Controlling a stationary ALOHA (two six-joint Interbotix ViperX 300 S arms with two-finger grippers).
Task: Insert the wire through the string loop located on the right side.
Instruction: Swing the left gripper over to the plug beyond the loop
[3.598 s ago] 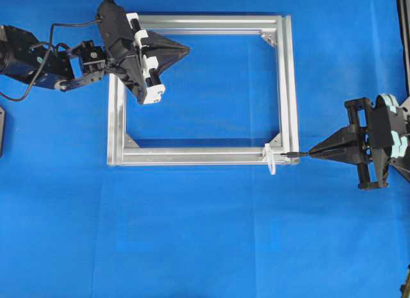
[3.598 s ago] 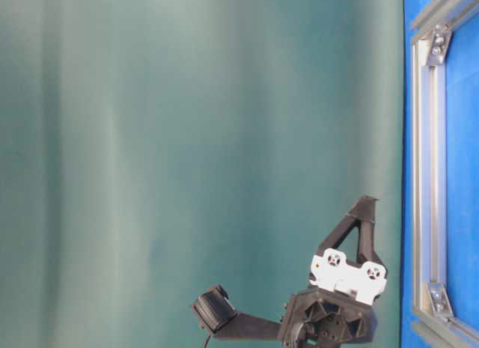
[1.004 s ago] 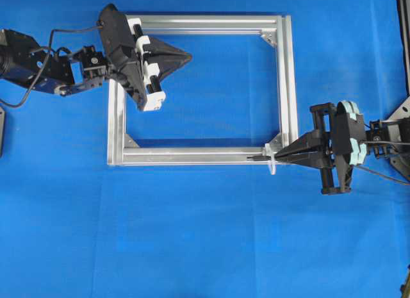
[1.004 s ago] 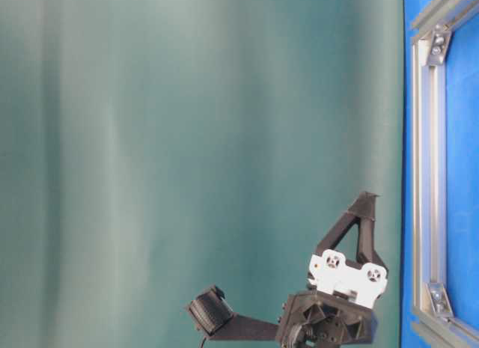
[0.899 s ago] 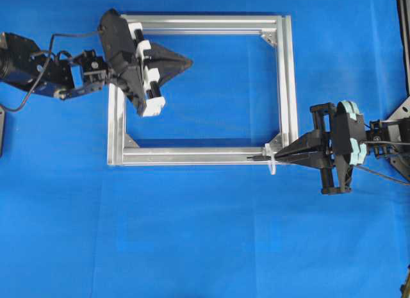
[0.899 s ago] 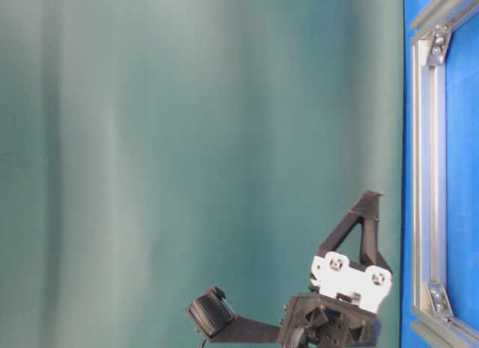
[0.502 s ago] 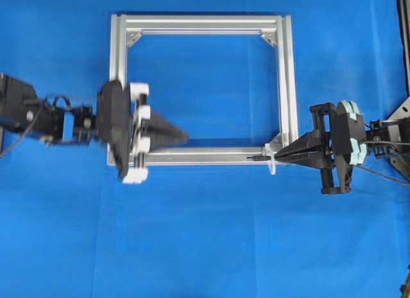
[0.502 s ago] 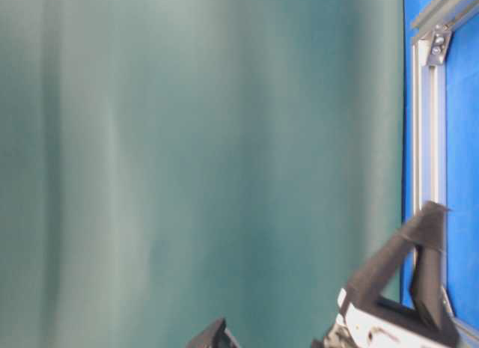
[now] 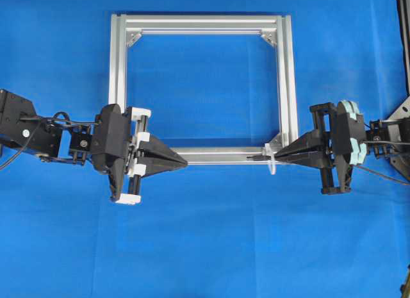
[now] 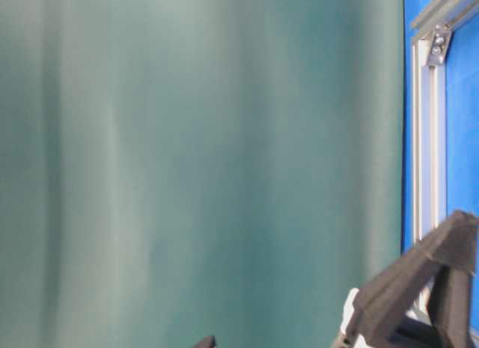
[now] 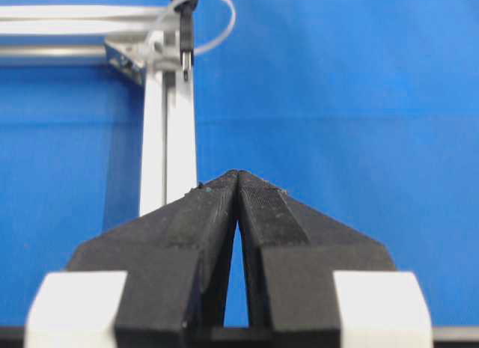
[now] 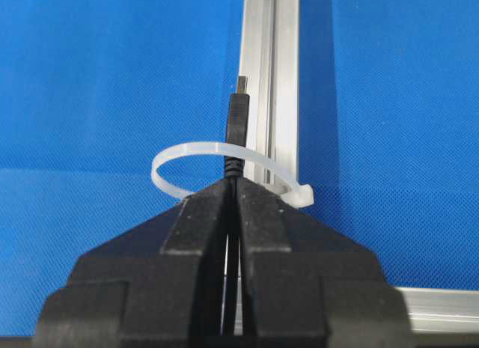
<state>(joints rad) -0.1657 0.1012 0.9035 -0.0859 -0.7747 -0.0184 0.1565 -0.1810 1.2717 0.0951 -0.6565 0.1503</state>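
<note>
White loop threaded: the wire's plug pokes through, ready for a hand-off.

Overhead: right gripper (image 9: 277, 158), jaws clamped on the wire (image 9: 258, 158), at the frame's (image 9: 198, 23) five-o'clock corner. Left gripper (image 9: 183, 162) faces it, pressed together, empty.
Right wrist: plug beyond the string loop (image 12: 224, 150) toward twelve o'clock.

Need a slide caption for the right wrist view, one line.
Right gripper, shut on the wire, holds its plug through the white string loop beside the aluminium frame.
</note>
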